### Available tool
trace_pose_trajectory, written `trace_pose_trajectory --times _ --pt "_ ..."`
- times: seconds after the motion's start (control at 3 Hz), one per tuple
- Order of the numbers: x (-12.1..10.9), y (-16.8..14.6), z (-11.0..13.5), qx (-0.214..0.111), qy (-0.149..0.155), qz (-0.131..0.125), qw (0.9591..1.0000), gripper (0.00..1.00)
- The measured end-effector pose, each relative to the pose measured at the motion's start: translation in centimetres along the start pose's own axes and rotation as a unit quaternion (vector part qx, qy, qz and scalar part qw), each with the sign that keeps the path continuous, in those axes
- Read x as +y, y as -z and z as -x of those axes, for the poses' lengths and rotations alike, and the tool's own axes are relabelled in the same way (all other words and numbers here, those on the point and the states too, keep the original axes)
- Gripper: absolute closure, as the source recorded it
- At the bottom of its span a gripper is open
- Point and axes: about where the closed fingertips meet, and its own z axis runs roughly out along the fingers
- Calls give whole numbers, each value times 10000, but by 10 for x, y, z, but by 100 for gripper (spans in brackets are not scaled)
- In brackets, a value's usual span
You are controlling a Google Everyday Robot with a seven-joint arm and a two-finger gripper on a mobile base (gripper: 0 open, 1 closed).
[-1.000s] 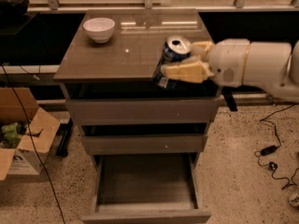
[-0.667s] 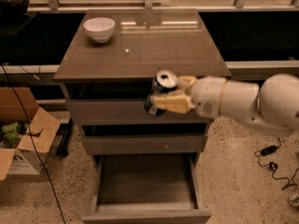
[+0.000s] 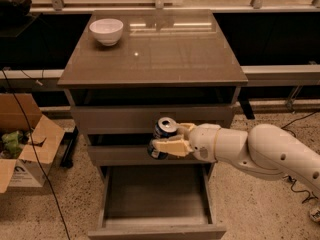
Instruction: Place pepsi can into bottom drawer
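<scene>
The pepsi can (image 3: 163, 133), dark blue with a silver top, is held upright in my gripper (image 3: 169, 141), whose cream fingers (image 3: 172, 146) are shut around it. The white arm reaches in from the right. The can hangs in front of the middle drawer front, above the back part of the bottom drawer (image 3: 156, 230). That drawer is pulled out, and its grey inside shows nothing in it.
A white bowl (image 3: 106, 31) sits at the back left of the cabinet top (image 3: 155, 54). An open cardboard box (image 3: 22, 143) stands on the floor to the left. Cables (image 3: 35, 149) run down the left side, and more lie on the floor at the right.
The gripper has carried the can down and to the left, from the cabinet top's front right edge to in front of the drawers above the open bottom drawer.
</scene>
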Motion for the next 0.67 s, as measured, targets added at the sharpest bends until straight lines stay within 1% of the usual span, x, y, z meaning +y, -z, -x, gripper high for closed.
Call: trace_pose_trajectory --times 0.33,0.67 --pt "0 -1 1 16 17 11 10000 100" --pt "-5 -13 -27 362 34 -56 9993 100"
